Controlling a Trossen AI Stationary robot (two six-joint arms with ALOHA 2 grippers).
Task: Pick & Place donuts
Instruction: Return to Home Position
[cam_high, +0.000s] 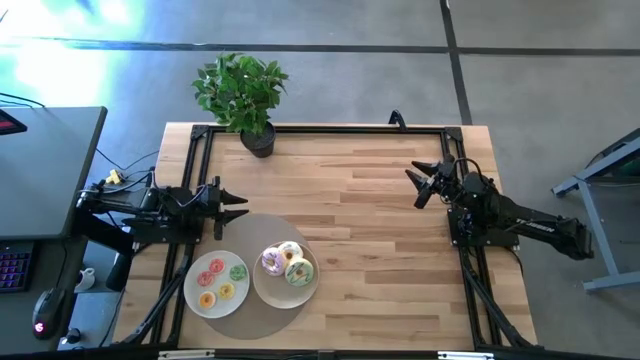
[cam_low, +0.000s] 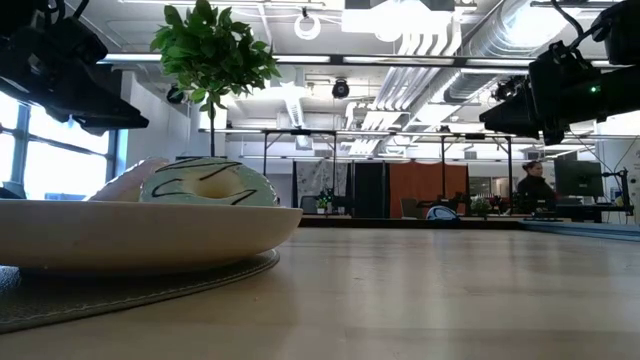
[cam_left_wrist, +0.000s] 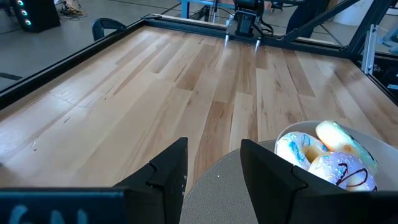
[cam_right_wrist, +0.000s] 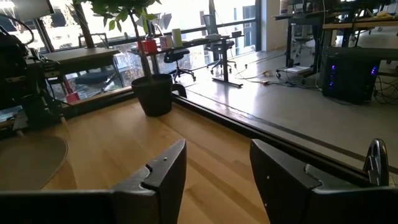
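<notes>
Left gripper (cam_high: 238, 207) of mine hangs at the left edge of the table (cam_high: 380, 250), fingers moderately apart and holding nothing, its tips over the far rim of the round grey mat (cam_high: 243, 228). Near it on that mat two white plates sit side by side, seemingly touching. The left plate (cam_high: 192, 293) carries five small donuts (cam_high: 218, 281) in red, green and yellow. The right plate (cam_high: 264, 292) carries three large donuts (cam_high: 288, 263), pinkish, cream and green, packed together. My left wrist view shows only the large ones, partly hidden by the gripper finger. In the low view the plate's wall hides most of them, with one pale green ring with dark lines and a pink one behind it rising above the rim. My arms there are only dark shapes cut off at the upper corners. Across the table, well apart from every donut, my right gripper (cam_high: 416, 186) waits near the right edge, equally open and empty, facing the potted plant (cam_high: 240, 90).
</notes>
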